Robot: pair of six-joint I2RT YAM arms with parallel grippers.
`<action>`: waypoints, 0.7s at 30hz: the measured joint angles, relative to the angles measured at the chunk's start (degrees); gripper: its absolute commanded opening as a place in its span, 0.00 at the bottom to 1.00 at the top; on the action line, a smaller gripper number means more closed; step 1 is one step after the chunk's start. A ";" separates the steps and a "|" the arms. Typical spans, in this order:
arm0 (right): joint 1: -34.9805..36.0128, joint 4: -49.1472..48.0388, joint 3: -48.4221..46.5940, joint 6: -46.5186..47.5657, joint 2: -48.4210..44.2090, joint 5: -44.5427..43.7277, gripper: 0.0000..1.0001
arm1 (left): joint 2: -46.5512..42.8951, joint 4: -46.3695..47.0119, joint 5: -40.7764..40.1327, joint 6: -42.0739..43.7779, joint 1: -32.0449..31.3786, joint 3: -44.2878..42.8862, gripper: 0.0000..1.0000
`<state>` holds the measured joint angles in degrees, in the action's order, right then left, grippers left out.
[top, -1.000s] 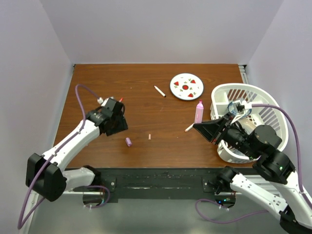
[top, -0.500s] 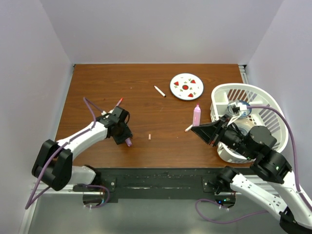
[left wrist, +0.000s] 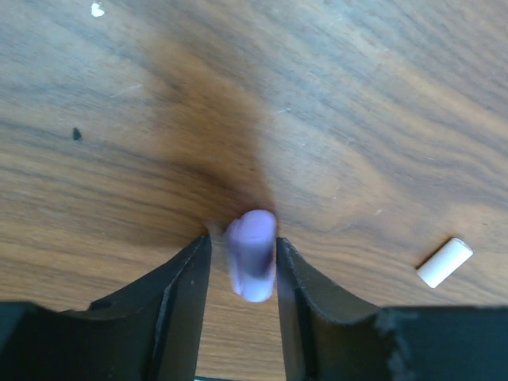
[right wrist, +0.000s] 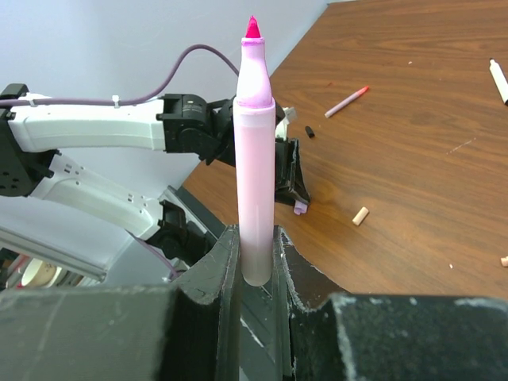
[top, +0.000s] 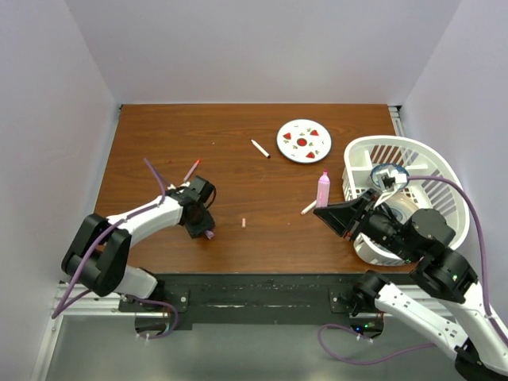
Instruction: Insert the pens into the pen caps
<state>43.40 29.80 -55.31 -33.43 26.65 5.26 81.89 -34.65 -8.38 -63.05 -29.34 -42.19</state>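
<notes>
A short purple-pink pen cap lies on the table between the fingers of my left gripper. The right finger is against it and a thin gap shows at the left finger; from above, cap and left gripper sit left of centre. My right gripper is shut on the base of a thick pink marker, held upright with its tip up, seen from above as the marker. Thin pens lie loose: one with a red tip, one with a dark end, one white.
A tiny whitish cap lies near the table's middle and shows as the whitish cap right of my left fingers. A round white plate with red marks sits at the back. A white basket stands at the right edge.
My left gripper moved right and toward the near edge, came down over the purple-pink cap, and its jaws narrowed around it. The right gripper with the marker barely shifted.
</notes>
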 measured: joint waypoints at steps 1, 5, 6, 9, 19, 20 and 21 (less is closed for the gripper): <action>0.00 0.00 0.11 0.00 -0.07 0.04 0.00 | 0.20 0.11 0.02 0.04 0.02 -0.09 0.35; 0.00 -0.02 0.57 -0.09 -0.11 0.20 0.00 | 0.52 1.62 0.26 0.48 0.00 -0.04 0.06; 0.00 -0.07 0.76 -0.22 -0.11 0.24 0.00 | 0.52 2.43 0.57 0.63 0.00 0.09 0.00; 0.00 -1.29 2.47 -1.22 -0.17 0.79 0.00 | 0.28 5.18 1.66 1.31 0.00 0.59 0.00; 0.04 -21.18 21.97 -12.90 6.14 13.09 0.00 | -18.78 22.29 14.14 3.87 -0.09 7.54 0.00; 0.20 -24.11 23.50 -14.23 7.93 14.40 0.00 | -21.40 25.11 15.39 3.65 -0.13 8.11 0.00; 0.44 -27.10 24.79 -15.32 9.73 15.41 0.00 | -24.09 28.61 16.94 3.52 -0.28 8.55 0.00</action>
<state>43.83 2.70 -30.52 -48.75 36.38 20.67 57.80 -6.04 8.56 -59.53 -29.63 -33.65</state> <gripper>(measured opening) 0.166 0.183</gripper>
